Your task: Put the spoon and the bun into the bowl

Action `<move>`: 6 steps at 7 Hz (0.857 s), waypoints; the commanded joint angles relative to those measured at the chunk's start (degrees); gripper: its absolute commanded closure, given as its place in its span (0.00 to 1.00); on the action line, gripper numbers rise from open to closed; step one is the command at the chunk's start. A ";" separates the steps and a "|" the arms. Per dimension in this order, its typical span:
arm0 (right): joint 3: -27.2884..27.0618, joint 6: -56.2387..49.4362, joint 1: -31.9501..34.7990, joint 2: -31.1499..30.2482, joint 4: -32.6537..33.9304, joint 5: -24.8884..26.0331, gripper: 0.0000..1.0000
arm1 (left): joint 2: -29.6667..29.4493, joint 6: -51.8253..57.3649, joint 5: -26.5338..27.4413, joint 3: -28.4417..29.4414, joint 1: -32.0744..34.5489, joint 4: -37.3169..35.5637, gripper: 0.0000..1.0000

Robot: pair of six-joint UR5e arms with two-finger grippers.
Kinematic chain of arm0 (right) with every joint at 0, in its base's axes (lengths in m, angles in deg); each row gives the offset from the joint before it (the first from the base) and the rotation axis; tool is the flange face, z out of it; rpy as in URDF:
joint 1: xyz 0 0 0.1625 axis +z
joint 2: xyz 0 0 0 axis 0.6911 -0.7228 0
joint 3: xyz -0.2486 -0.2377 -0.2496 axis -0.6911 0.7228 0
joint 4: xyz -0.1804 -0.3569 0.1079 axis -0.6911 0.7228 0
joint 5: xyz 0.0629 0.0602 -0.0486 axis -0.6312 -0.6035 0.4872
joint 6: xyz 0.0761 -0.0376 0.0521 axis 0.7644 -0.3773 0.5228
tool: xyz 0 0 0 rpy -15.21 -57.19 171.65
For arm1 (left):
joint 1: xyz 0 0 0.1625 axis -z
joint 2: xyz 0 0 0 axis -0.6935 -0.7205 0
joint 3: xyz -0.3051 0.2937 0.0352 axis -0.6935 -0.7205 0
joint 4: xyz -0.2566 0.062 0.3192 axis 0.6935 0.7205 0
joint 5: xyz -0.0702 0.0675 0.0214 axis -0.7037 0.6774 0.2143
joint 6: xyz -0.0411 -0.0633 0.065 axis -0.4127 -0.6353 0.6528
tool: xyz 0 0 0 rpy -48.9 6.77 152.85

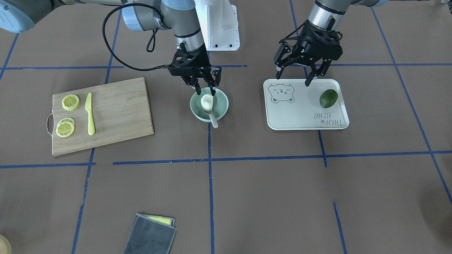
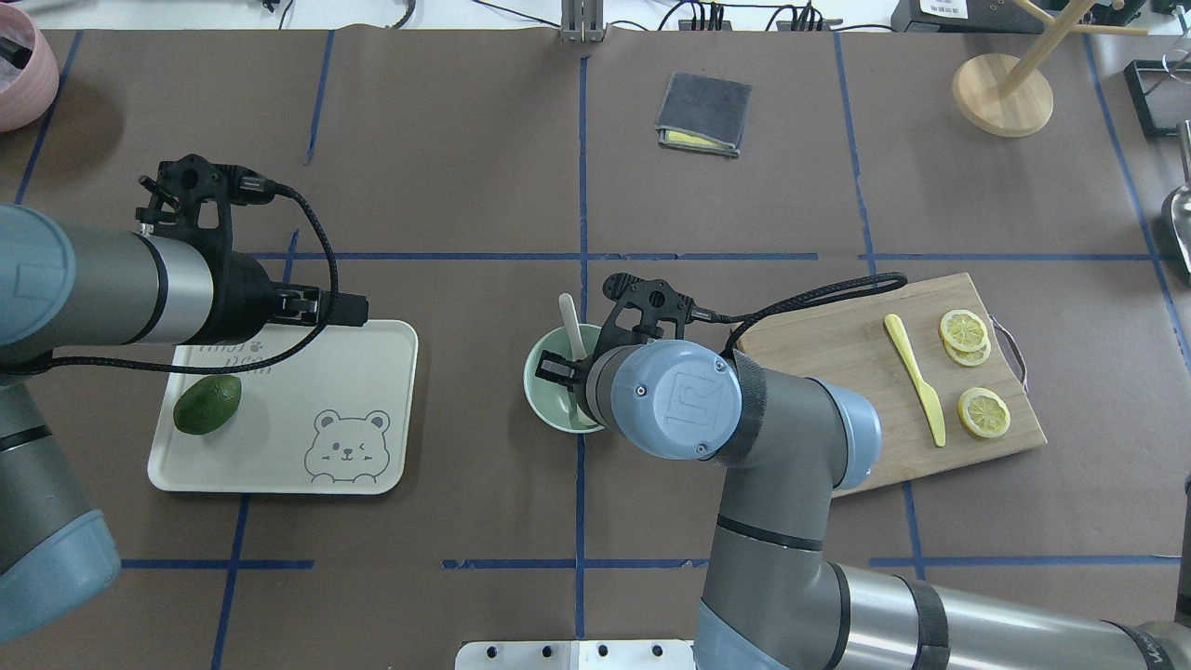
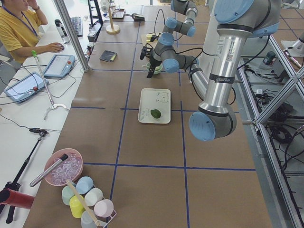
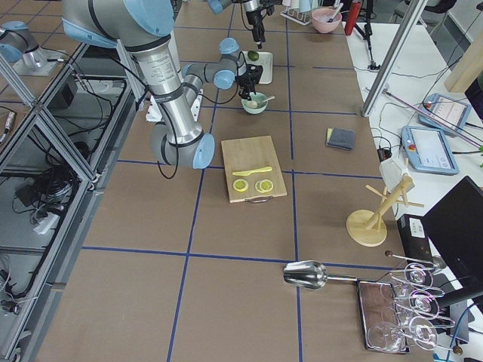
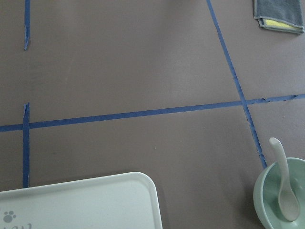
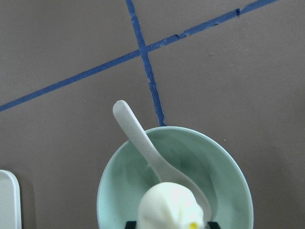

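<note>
While the right arm points down at a slant over the one round pale mint-green bowl, the right gripper has its fingers either side of the single small white pleated bun. I cannot tell whether they clamp it. The bun is in the air above the bowl, over the scoop of the one cream-white soup spoon. The left gripper hangs spread wide over the white bear-print tray, beside one dark green avocado.

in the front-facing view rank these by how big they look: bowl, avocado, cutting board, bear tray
Largest to smallest:
1. cutting board
2. bear tray
3. bowl
4. avocado
</note>
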 commanded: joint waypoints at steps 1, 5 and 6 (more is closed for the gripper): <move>-0.16 -0.61 0.59 -0.07 -0.05 -0.09 0.39 | 1.58 0.78 0.00 0.30 0.09 0.17 0.00; -17.09 -6.74 7.34 -17.15 0.39 -9.37 0.29 | 14.74 20.95 -2.70 0.12 3.67 6.73 0.00; -19.48 -12.07 11.28 -21.82 0.39 -14.10 0.28 | 18.87 27.26 -6.72 0.56 8.91 10.68 0.00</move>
